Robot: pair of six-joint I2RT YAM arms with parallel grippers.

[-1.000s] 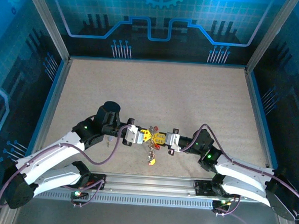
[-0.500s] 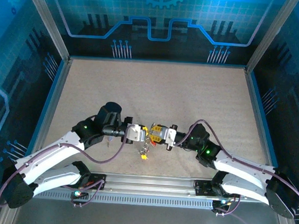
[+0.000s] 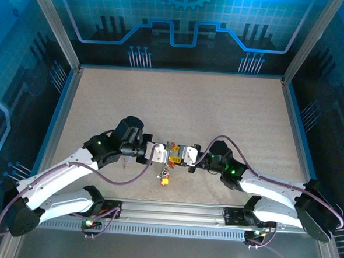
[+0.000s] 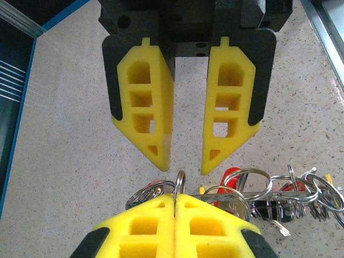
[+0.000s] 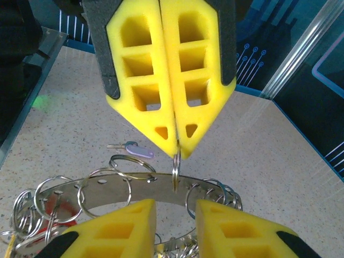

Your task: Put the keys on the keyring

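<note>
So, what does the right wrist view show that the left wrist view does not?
Right wrist view: a small key with a pale purple plastic head lying on the speckled table beyond the wide flat grey metal keyring. Left wrist view: the right gripper face-on, open, nothing between its fingers. Both: the keyring, with a small wire ring on it pinched in the shut left gripper.

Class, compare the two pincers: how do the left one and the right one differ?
The left pincer is shut; the right pincer stands open. The left pincer pinches a small wire ring; the right pincer holds nothing. Both are yellow and face each other tip to tip.
</note>
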